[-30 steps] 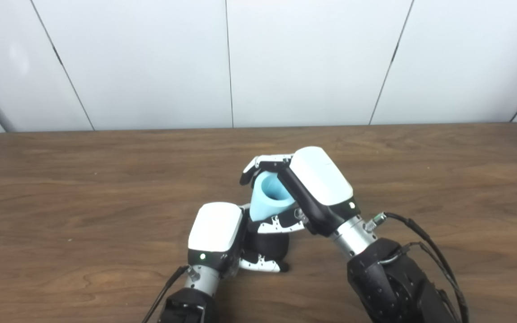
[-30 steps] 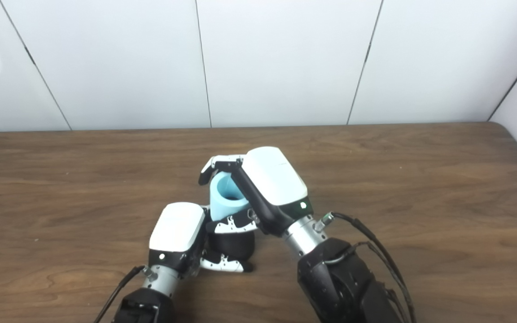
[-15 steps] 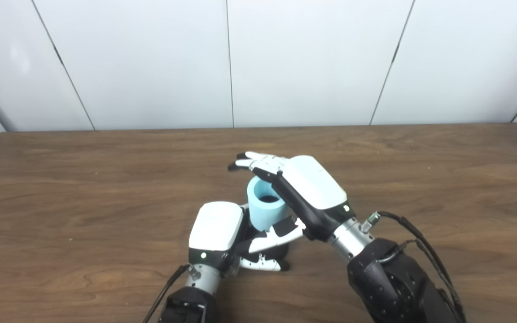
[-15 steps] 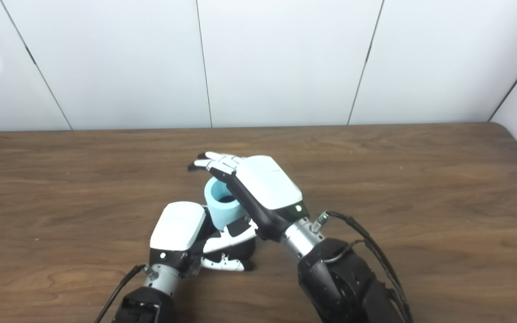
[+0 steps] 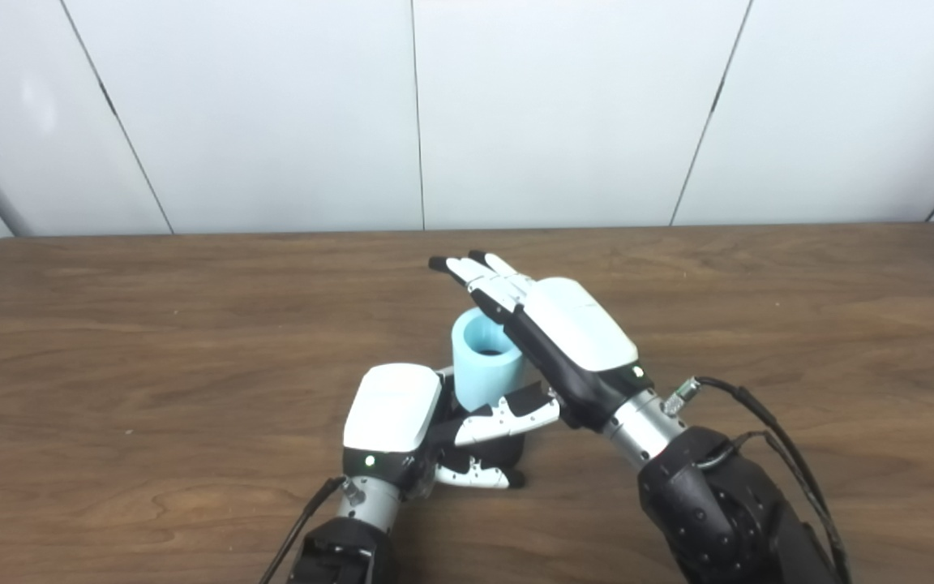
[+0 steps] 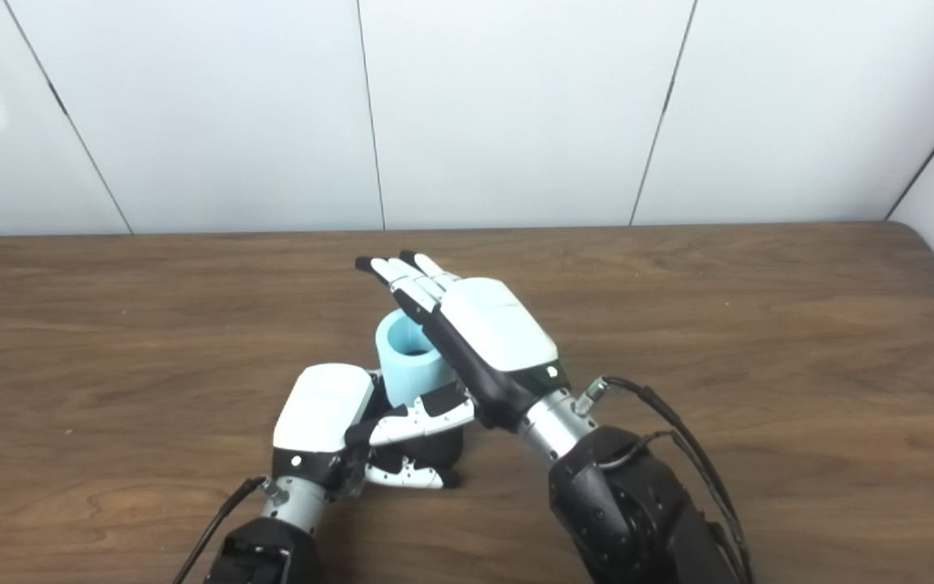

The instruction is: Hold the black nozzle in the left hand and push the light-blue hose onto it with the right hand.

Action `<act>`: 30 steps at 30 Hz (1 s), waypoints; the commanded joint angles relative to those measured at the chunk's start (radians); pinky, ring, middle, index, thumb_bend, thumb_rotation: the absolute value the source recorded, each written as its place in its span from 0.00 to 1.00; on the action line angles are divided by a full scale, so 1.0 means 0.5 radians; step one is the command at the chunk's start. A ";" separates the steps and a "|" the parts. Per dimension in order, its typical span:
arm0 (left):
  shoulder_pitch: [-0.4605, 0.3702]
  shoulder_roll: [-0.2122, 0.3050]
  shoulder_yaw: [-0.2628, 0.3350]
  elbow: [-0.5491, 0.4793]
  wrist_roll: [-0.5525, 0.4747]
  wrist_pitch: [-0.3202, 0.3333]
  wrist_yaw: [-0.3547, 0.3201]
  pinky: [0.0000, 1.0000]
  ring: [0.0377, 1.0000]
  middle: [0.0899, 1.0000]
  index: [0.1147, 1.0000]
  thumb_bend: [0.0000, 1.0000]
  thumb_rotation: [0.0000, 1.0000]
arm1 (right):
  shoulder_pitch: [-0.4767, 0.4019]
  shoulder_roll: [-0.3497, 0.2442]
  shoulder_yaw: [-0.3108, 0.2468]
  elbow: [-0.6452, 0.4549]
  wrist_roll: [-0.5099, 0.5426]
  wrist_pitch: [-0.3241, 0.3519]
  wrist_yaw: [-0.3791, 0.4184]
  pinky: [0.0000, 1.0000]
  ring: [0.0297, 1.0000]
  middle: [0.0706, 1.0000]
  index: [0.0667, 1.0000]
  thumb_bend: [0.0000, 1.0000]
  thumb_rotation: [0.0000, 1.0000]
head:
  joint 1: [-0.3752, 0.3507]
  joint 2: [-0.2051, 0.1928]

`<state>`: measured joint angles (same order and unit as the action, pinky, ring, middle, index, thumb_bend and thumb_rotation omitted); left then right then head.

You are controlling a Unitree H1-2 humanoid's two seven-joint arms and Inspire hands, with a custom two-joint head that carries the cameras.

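Observation:
The light-blue hose [image 5: 486, 369] is a short, wide tube standing upright on top of the black nozzle [image 5: 493, 448], its open end facing up. My left hand [image 5: 392, 418] is shut on the black nozzle near the table's front, fingers curled around its base. My right hand [image 5: 554, 339] hovers just right of and above the hose, open, fingers stretched flat and pointing away from me, thumb reaching under toward the nozzle. Most of the nozzle is hidden by the two hands and the hose.
The brown wooden table [image 5: 151, 341] spreads wide on both sides of the hands. White wall panels [image 5: 564, 105] rise behind its far edge. A black cable [image 5: 767, 422] runs along my right forearm.
My right hand has let go of the hose: its fingers uncurled and stretched out flat. The hose went from tilted in the grasp to standing upright on the nozzle. The left hand stayed put.

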<state>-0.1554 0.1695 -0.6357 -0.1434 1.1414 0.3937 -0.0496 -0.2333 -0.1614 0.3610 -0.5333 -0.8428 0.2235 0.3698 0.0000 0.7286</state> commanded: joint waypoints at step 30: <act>0.234 0.038 -0.163 0.153 -0.178 -0.024 -0.504 0.48 0.54 0.42 0.45 0.52 0.00 | 0.060 -0.124 -0.008 -0.673 -0.489 -0.402 0.750 1.00 1.00 0.99 0.91 0.74 1.00 | -0.013 0.007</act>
<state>-0.1543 0.1731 -0.6358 -0.1495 1.1406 0.3923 -0.0565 -0.1567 -0.2360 0.3687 -0.8037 -1.0564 0.0656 0.7272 -0.0061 0.7317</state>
